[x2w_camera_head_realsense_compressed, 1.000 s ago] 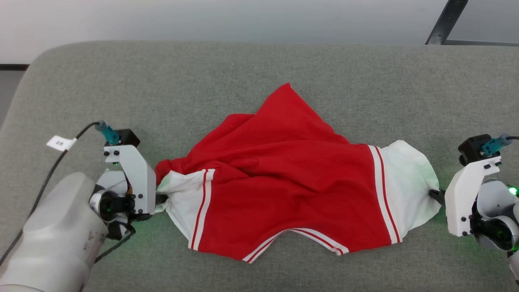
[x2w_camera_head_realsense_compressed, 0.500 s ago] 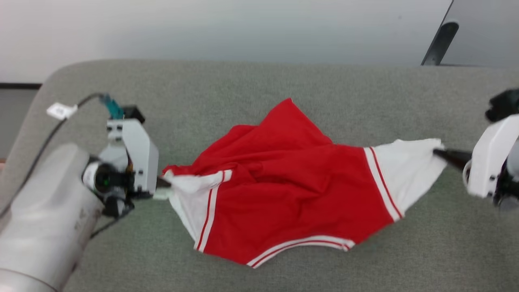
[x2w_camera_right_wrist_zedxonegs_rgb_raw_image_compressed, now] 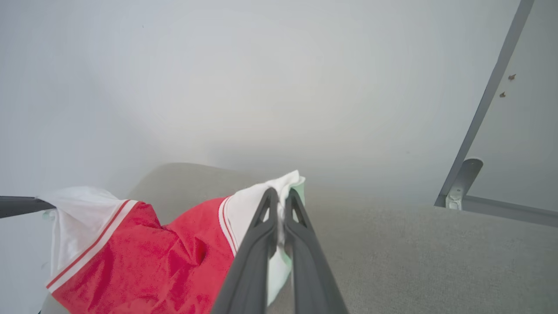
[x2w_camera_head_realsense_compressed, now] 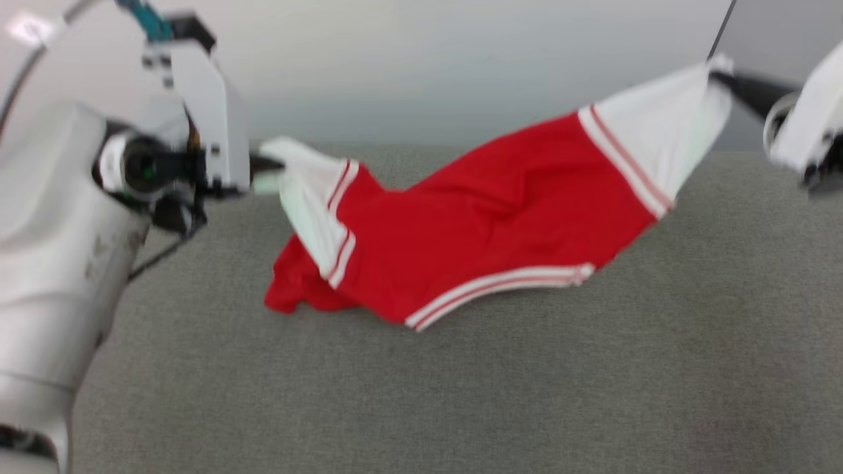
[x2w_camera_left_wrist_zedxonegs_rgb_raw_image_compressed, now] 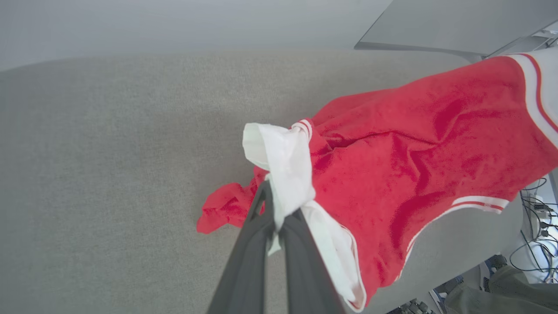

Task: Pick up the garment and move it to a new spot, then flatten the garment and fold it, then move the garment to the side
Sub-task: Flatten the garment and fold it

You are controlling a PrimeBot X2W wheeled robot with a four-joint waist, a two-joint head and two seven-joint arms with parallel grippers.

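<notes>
The garment (x2w_camera_head_realsense_compressed: 500, 210): state its location. (Inspector)

It hangs stretched between the two grippers above the grey upholstered surface (x2w_camera_head_realsense_compressed: 461, 395). In the head view it runs from 9 o'clock up to 2 o'clock. (Technician)

Left gripper (x2w_camera_head_realsense_compressed: 267, 172): state? (Inspector)

Clenched on one white sleeve end, at 10 o'clock in the head view. In the left wrist view, the left gripper (x2w_camera_left_wrist_zedxonegs_rgb_raw_image_compressed: 279, 209) has white cloth pinched between its dark fingers. The red body of the garment (x2w_camera_left_wrist_zedxonegs_rgb_raw_image_compressed: 414, 144) extends away toward 2 o'clock. (Technician)

Right gripper (x2w_camera_head_realsense_compressed: 718, 76): state? (Inspector)

Clenched on the other white sleeve end, at 2 o'clock in the head view and higher than the left. In the right wrist view, the right gripper (x2w_camera_right_wrist_zedxonegs_rgb_raw_image_compressed: 282, 196) has its fingers pressed together on the white cloth. The garment (x2w_camera_right_wrist_zedxonegs_rgb_raw_image_compressed: 144, 257) sags toward 8 o'clock, where the left gripper (x2w_camera_right_wrist_zedxonegs_rgb_raw_image_compressed: 17, 206) enters at 9 o'clock. (Technician)

Contact with the surface? (Inspector)

A bunched red fold at the garment's 8 o'clock end sits lowest. Whether it touches the surface cannot be determined, since the head view is blurred. The striped hem faces 6 o'clock. (Technician)
</notes>
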